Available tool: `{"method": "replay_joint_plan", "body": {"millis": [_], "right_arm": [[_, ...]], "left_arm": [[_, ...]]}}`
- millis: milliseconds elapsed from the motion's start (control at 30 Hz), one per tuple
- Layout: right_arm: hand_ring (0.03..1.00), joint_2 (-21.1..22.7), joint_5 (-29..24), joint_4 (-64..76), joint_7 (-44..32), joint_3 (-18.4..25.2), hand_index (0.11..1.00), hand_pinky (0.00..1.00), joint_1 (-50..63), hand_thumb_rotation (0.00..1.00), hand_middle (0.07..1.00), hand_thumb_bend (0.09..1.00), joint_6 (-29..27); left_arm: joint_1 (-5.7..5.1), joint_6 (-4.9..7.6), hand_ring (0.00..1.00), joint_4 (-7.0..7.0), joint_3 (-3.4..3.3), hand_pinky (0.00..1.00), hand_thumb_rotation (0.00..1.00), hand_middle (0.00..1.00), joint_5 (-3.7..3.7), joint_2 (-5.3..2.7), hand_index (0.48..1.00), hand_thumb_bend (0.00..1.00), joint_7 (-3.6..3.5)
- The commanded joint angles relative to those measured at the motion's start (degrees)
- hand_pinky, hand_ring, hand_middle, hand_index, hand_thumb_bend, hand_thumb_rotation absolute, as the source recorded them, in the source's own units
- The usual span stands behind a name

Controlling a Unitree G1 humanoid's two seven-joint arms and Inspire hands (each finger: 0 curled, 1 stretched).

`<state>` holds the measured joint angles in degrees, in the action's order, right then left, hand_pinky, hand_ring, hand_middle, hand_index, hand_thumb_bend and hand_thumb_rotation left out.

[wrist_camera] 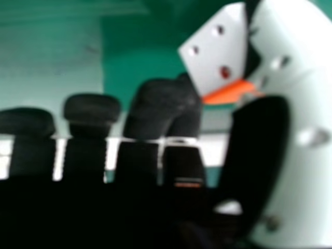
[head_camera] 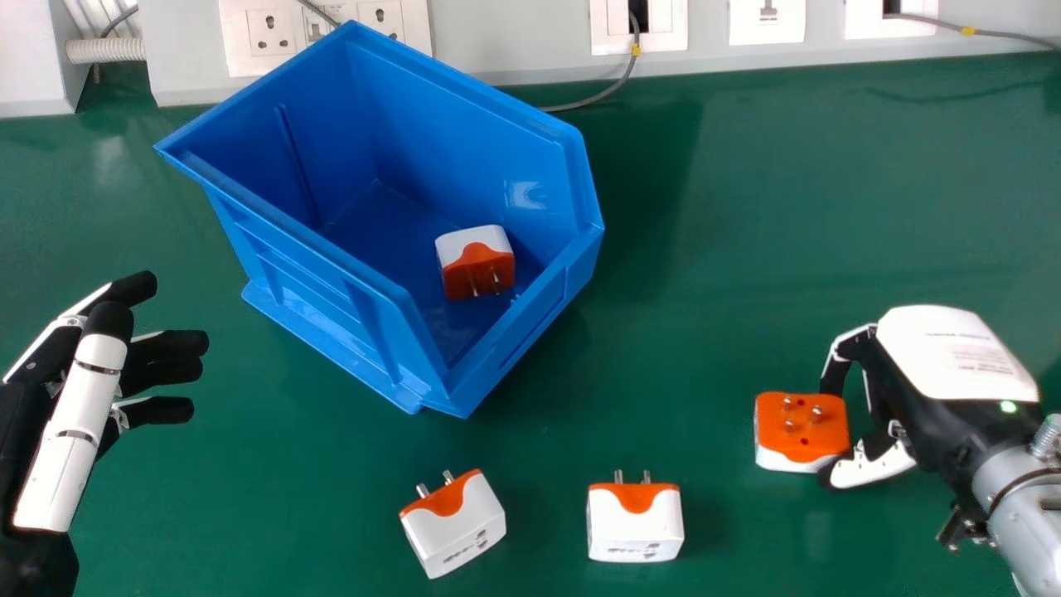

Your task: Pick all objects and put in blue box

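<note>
At the head view's right, my right hand [head_camera: 953, 356] is shut on an orange and white adapter [head_camera: 801, 429], finger and thumb at its right corners, pins facing up. In the right hand view, the adapter [wrist_camera: 218, 49] shows between the dark fingertips and thumb of my right hand [wrist_camera: 161, 106]. Two more white adapters with orange tops, one tilted [head_camera: 457, 526] and one straighter [head_camera: 636, 526], rest on the table near the front. One adapter [head_camera: 477, 261] lies inside the blue box [head_camera: 331, 257]. My left hand [head_camera: 70, 431] is open at the left, holding nothing.
The green table [head_camera: 829, 207] extends right of the box. Behind it runs a white panel with sockets [head_camera: 273, 33], and a grey cable [head_camera: 609, 89] drops to the table near the box's back right. A ribbed conduit [head_camera: 108, 50] is at the back left.
</note>
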<state>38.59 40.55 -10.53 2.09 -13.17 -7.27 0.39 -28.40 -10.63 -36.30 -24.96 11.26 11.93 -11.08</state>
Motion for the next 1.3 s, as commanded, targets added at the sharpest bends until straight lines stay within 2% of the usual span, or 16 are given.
{"method": "replay_joint_plan", "body": {"millis": [0,333,433,567,900,1267], "right_arm": [[0.087,0.24,-0.42,2.67,0.09,1.94,0.469,0.05,0.08,0.14,0.143,0.488,0.06],[0.083,-1.81,-1.85,5.18,-0.57,3.28,0.469,0.04,0.88,0.14,0.137,0.487,-0.89],[0.081,-2.4,-2.59,5.43,-0.96,3.51,0.469,0.04,0.96,0.14,0.135,0.487,-1.39],[0.078,-2.54,-3.17,4.34,-1.25,3.7,0.469,0.04,0.61,0.14,0.133,0.487,-1.99],[0.077,-2.01,-1.58,4.35,-1.62,3.41,0.469,0.04,0.8,0.14,0.131,0.487,-1.36],[0.083,-1.31,3.07,0.78,-1.02,1.52,0.469,0.04,0.21,0.14,0.137,0.49,-0.54]], "left_arm": [[-0.26,0.31,0.7,-1.47,-0.7,0.63,0.89,0.69,0.48,0.5,0.834,0.47,-0.1],[0.06,0.35,0.7,-0.91,-0.89,0.62,0.89,0.69,0.5,0.6,0.834,0.47,-0.25],[0.16,0.27,0.69,-1.02,-0.76,0.62,0.89,0.69,0.43,0.6,0.833,0.47,-0.21],[0.08,0.27,0.69,-1.1,-0.96,0.62,0.89,0.69,0.5,0.63,0.832,0.47,-0.28],[0.22,-0.01,0.69,-1.15,-0.8,0.62,0.89,0.69,0.3,0.67,0.832,0.47,-0.14],[0.09,-0.14,0.69,-1.46,-0.67,0.62,0.89,0.69,0.32,0.5,0.832,0.47,-0.07]]}}
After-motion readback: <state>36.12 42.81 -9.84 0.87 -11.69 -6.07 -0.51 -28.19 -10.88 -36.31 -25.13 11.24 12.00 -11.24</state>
